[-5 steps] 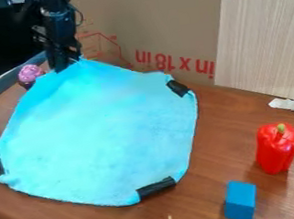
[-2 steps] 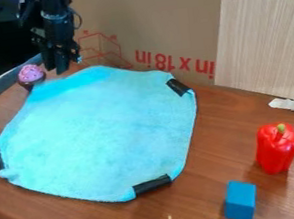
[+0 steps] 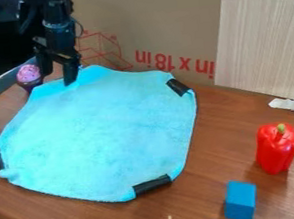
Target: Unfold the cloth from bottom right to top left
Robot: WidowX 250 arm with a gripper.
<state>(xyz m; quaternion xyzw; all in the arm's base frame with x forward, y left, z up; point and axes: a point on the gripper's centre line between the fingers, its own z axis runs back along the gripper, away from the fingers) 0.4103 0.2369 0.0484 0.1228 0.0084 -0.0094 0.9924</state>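
While the black two-fingered claw [image 3: 58,78] hangs spread by the brown wooden bench's [image 3: 194,201] far left corner, a rounded turquoise fabric cloth [image 3: 102,132] lies open beneath it.

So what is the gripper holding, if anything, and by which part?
Nothing is held: the gripper is open at the cloth's far corner.
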